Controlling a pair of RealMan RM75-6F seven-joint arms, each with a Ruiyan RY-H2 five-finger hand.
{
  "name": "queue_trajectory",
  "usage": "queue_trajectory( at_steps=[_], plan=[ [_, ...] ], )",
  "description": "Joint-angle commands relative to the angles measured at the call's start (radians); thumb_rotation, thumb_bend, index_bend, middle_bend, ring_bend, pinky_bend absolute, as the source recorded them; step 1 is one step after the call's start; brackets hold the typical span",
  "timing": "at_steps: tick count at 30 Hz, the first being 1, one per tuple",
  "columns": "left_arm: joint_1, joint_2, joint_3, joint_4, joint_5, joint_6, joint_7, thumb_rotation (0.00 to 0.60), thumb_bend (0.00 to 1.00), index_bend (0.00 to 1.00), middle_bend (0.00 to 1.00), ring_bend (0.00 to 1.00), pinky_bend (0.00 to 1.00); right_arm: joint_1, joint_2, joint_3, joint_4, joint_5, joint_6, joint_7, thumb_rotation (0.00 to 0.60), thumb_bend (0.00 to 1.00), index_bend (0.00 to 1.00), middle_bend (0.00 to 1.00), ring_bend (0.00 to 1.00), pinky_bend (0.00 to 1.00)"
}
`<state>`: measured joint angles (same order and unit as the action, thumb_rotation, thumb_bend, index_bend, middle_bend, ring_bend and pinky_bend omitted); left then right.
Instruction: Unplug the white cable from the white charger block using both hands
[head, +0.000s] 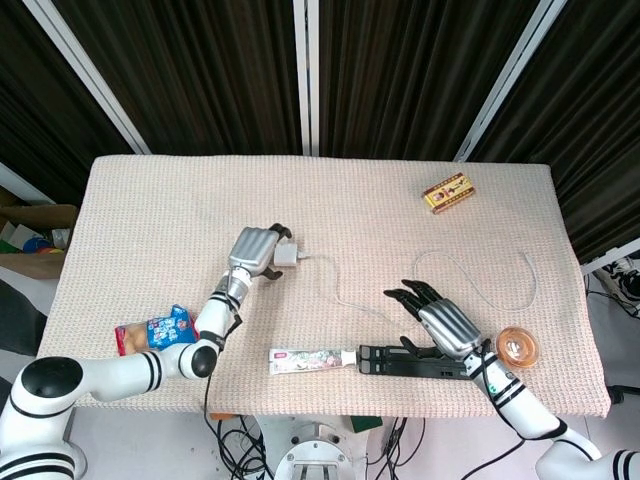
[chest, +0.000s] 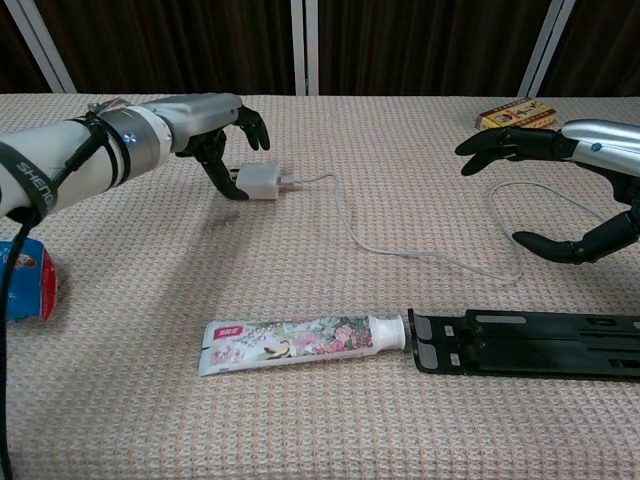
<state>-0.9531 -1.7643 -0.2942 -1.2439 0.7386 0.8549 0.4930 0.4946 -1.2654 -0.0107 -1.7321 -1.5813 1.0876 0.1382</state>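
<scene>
Table cloth (chest: 150, 400) rough woven; charger block (chest: 260, 180) smooth plastic.

A table (head: 150, 210) covered with a beige woven cloth is seen against dark curtains. A white charger block (head: 287, 256) lies left of centre, with a white cable (head: 470, 285) plugged into it and trailed in loops toward the right. A toothpaste tube (head: 310, 357) is laid along the front edge, touching a black folding stand (head: 420, 362). A blue snack packet (head: 150, 335) lies front left, a small yellow-and-red box (head: 447, 192) back right, and a round orange container (head: 518, 347) front right.
</scene>
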Motion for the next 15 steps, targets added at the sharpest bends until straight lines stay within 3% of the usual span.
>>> queue_trajectory(
  at_steps=[1, 10, 15],
  plan=[
    [-0.030, -0.042, -0.027, 0.042, -0.050, -0.017, 0.000, 0.600, 0.12, 0.28, 0.23, 0.66, 0.90, 0.000, -0.001, 0.000, 0.002, 0.000, 0.001, 0.004, 0.600, 0.45, 0.15, 0.18, 0.00, 0.10],
    [-0.073, -0.069, -0.041, 0.147, -0.119, -0.058, 0.016, 0.600, 0.12, 0.29, 0.23, 0.65, 0.90, -0.009, -0.005, -0.002, 0.010, 0.005, 0.011, 0.011, 0.600, 0.45, 0.15, 0.18, 0.00, 0.10],
    [-0.070, -0.043, -0.053, 0.141, -0.159, -0.076, 0.002, 0.600, 0.12, 0.32, 0.24, 0.65, 0.90, -0.013, -0.007, -0.003, 0.014, 0.004, 0.016, 0.013, 0.600, 0.45, 0.15, 0.18, 0.00, 0.10]
  ],
)
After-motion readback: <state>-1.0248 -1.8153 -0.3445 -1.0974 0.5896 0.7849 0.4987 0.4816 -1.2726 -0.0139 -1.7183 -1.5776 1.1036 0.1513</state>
